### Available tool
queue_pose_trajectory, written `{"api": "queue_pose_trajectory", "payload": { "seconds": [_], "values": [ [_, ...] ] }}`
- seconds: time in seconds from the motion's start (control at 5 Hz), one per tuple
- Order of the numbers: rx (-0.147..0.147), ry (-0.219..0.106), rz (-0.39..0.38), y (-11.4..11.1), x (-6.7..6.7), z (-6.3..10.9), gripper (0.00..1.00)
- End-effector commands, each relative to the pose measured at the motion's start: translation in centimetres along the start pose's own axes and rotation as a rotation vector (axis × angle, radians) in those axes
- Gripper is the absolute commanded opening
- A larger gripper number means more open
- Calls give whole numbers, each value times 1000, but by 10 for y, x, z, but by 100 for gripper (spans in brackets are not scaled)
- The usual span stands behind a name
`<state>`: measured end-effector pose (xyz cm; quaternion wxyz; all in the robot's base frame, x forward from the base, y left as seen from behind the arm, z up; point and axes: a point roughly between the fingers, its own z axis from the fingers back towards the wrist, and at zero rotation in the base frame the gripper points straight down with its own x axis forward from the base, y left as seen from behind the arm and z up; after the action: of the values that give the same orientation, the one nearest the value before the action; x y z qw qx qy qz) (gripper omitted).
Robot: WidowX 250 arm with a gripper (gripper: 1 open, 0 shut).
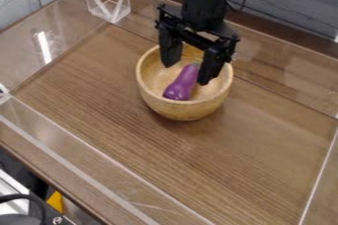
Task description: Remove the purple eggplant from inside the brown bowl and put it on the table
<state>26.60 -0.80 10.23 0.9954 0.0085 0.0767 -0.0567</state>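
A: What is seen at the left of the bowl?

B: Bare table [93,111], with a low clear wall along its edge. Then the brown bowl [156,104], and inside it the purple eggplant [181,82], laid slantwise with its upper end toward the back rim.

A: And the gripper [189,67]?

B: It is hung straight down over the bowl's back half, its jaws spread wide, one on each side of the eggplant's upper end. Nothing is held.

A: What could be spoiled from here?

B: A finger could be driven onto the rim or the inner wall, so the bowl might be shoved or tipped. The glossy eggplant, if pinched near its tip, could be squeezed out sideways. To the right, the open table could be missed if release is made above the rim.
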Motion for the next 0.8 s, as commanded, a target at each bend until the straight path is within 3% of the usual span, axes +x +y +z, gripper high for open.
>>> {"api": "queue_pose_trajectory", "payload": {
  "seconds": [0.0,0.4,0.6],
  "values": [
    [14,-35,-37,-3,5,13,100],
    [25,-38,-112,-8,3,-3,100],
    [26,-42,-155,1,9,-15,100]
  ]
}}
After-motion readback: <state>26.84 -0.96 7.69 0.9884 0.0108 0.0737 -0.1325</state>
